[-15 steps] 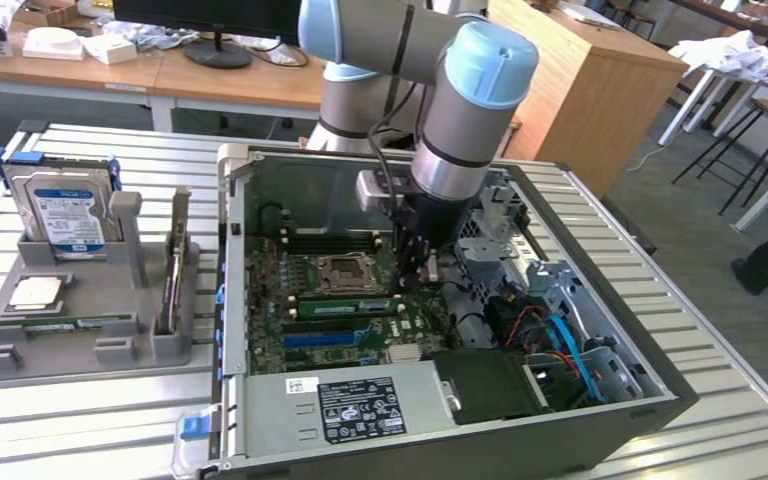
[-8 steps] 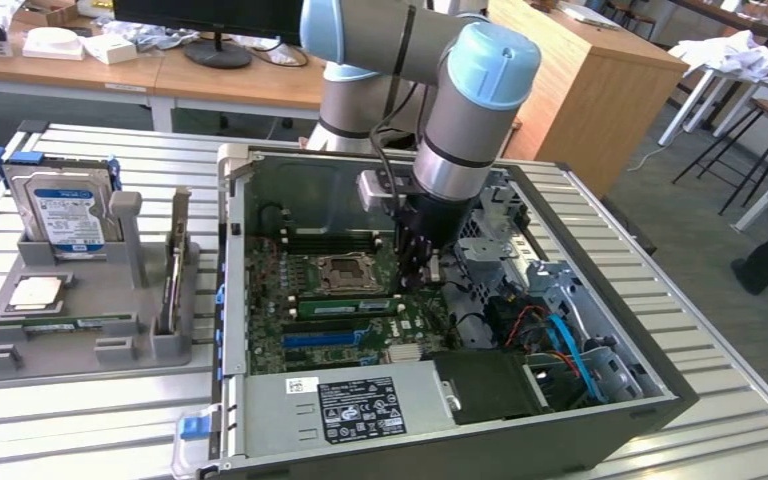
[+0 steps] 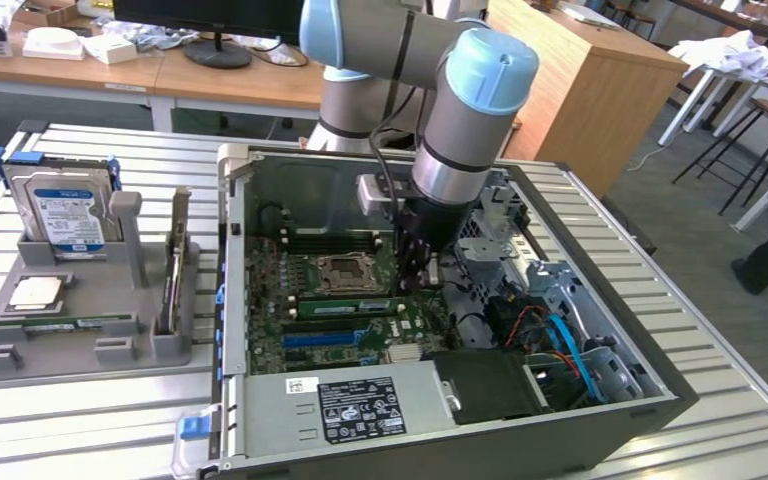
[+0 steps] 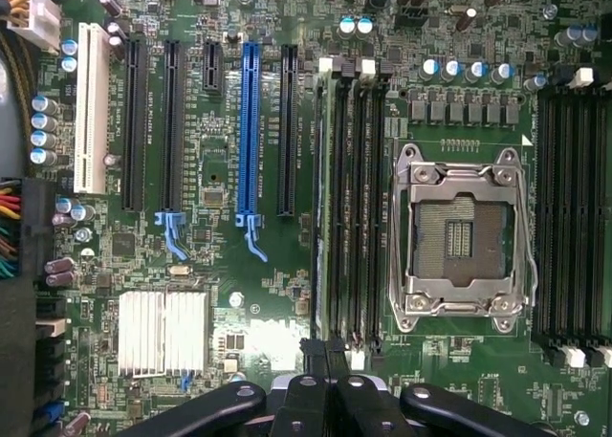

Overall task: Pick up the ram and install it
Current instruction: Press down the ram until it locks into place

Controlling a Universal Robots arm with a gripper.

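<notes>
Desk (image 3: 91, 420): slatted metal top carrying an open computer case (image 3: 651, 410) and a grey holder tray (image 3: 77, 345).
Power supply (image 3: 344, 405): nearest part of the case in the exterior view, on the camera's side of the processor socket (image 3: 344, 270).
Ram (image 3: 347, 306): green stick seated on edge in a memory slot just beside the processor socket, between socket and power supply; in the wrist view the ram (image 4: 323, 217) fills the slot of that bank farthest from the socket (image 4: 464, 231).
Socket: empty, metal frame closed around it.
Tool (image 3: 418, 270): lowered inside the case, just to the exterior view's right of the socket; in the wrist view the tool (image 4: 330, 356) has its fingertips together over one end of the ram. Contact with the ram cannot be told.
Blue slot (image 4: 250, 131): long expansion slot, beyond the ram from the socket.
Tray: well to the exterior view's left of the socket, outside the case.
Hard drive (image 3: 64, 215): upright at the tray's far end.
</notes>
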